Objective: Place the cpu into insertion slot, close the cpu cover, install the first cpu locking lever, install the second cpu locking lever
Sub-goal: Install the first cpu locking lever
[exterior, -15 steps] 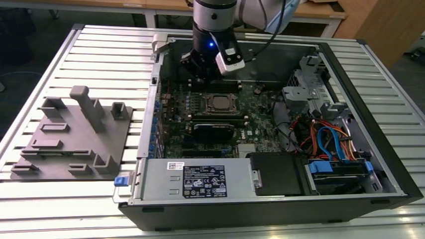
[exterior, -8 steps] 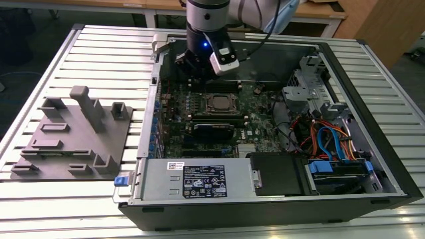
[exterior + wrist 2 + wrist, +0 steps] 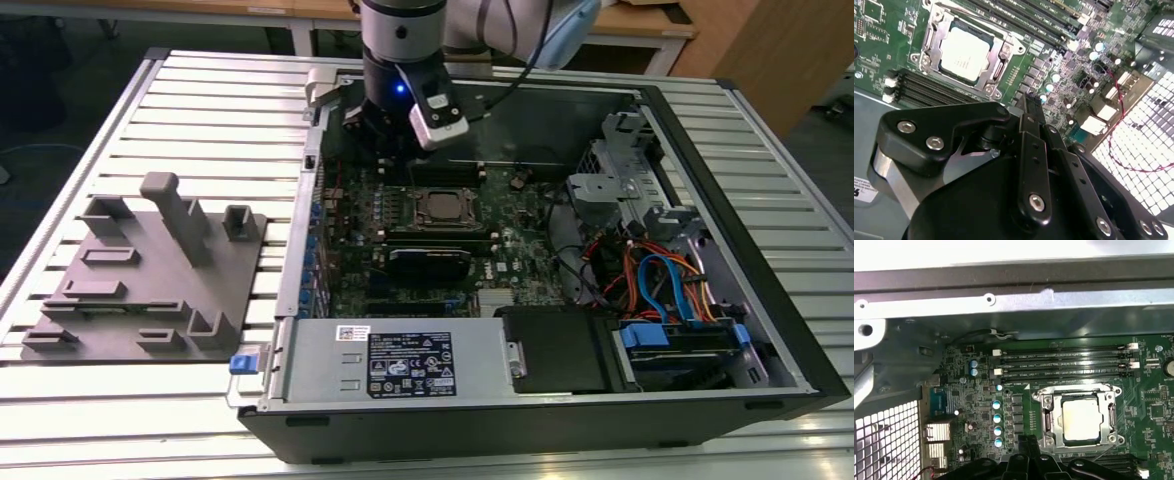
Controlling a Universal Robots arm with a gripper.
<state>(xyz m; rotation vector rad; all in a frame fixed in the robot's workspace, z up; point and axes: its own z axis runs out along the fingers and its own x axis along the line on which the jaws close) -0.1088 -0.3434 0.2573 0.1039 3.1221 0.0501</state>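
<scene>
Already the cpu (image 3: pixel 965 52) lies flat in the insertion slot (image 3: pixel 438 207), with the cpu cover (image 3: pixel 928 42) seemingly down around its edges. The gripper (image 3: pixel 1032 102) hovers just beside the slot, closed on nothing. The chip looks light, rigid and probably fragile, so it is best gripped by its edges.

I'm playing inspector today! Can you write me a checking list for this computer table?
Surface: slatted metal table carrying an open computer case.
Job's things: cpu sits in the insertion slot; cpu cover lies flat around it.
Clutter: grey holder tray beside the case, at the exterior view's left.
Gripper: gripper above the green board, near the cpu.
Cables: blue and orange cables inside the case.
Surroundings: wooden furniture behind the table.
</scene>
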